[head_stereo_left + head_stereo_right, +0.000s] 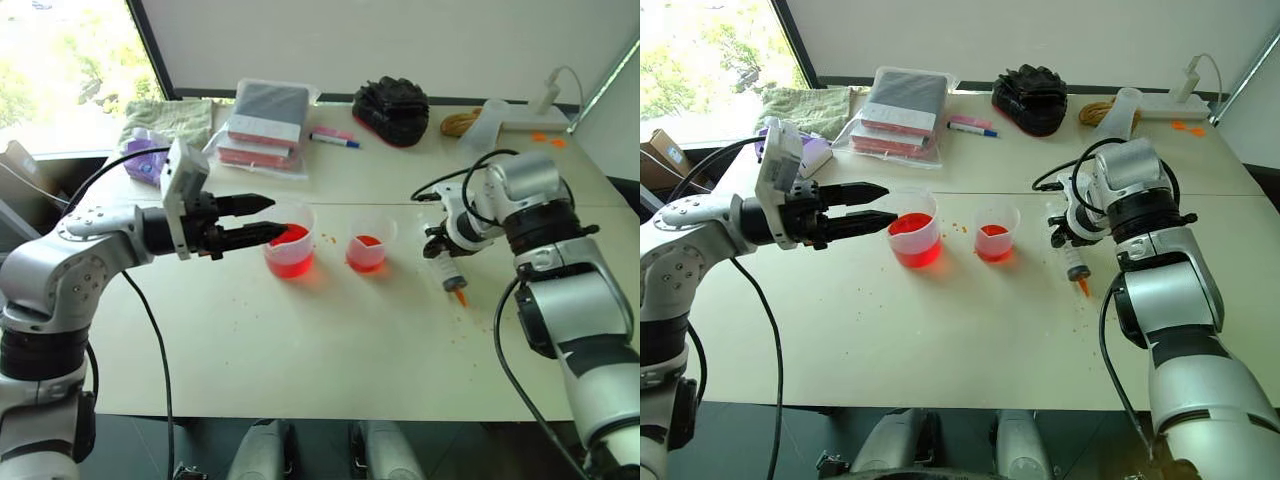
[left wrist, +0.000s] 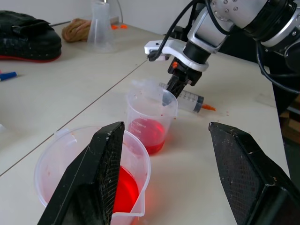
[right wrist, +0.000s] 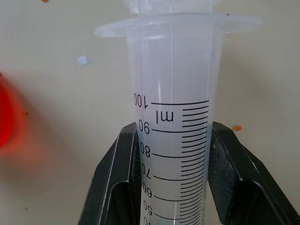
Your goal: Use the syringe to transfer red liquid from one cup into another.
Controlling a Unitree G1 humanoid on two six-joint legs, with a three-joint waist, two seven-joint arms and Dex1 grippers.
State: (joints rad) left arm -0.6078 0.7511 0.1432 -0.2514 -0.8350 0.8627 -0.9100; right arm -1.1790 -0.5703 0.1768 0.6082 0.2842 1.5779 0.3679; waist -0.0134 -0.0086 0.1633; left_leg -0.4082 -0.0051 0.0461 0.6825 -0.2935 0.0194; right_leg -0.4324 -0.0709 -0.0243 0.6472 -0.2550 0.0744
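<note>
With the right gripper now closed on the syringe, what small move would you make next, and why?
Probably lift it off the table. The right gripper is shut on the syringe barrel, which lies on the table with its orange tip away from the larger cup of red liquid; the left gripper hovers open there.

Both arms are seen to be built of rounded silver-grey metallic shells joined by black segments at the joints. Small screw heads are noted across the shoulder and upper-arm housings. A white rectangular camera block is mounted on each wrist. Loose black cables are routed along the outside of each arm, looping clear of the casing near the wrists and hanging below the forearms. The left claw [image 1: 262, 219] is formed of two long, tapered black fingers with a fine ribbed texture on the inner faces. The right claw [image 1: 1072, 246] is fitted with matching black fingers [image 3: 115, 180], flat-sided and matt.
</note>
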